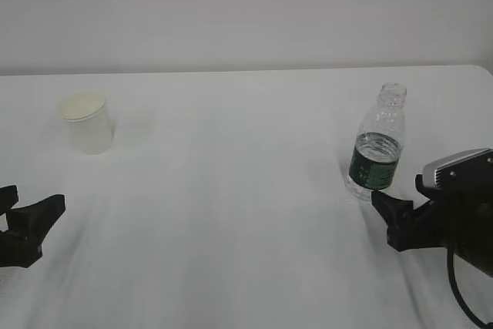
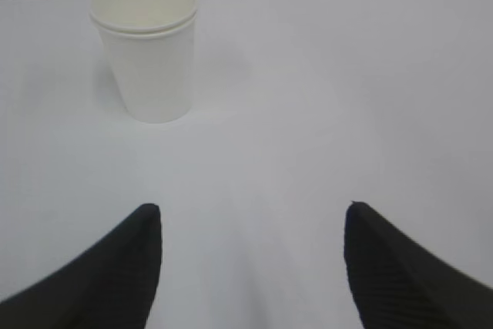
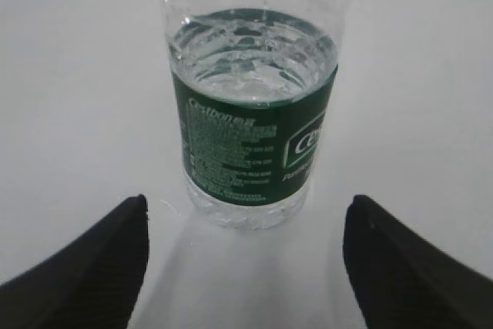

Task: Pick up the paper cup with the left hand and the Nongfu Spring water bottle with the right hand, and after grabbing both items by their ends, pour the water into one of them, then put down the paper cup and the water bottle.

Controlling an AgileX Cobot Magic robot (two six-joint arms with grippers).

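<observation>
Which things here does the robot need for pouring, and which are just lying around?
Needed for the job:
- cup
- bottle, with water in it
- left gripper, open, short of the cup
- right gripper, open, right in front of the bottle

Just lying about:
- nothing; only the white table that everything stands on

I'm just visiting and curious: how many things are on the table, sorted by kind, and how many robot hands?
Paper cup: 1
Water bottle: 1
Robot hands: 2, the left hand and the right hand, both open and holding nothing
Total: 4
</observation>
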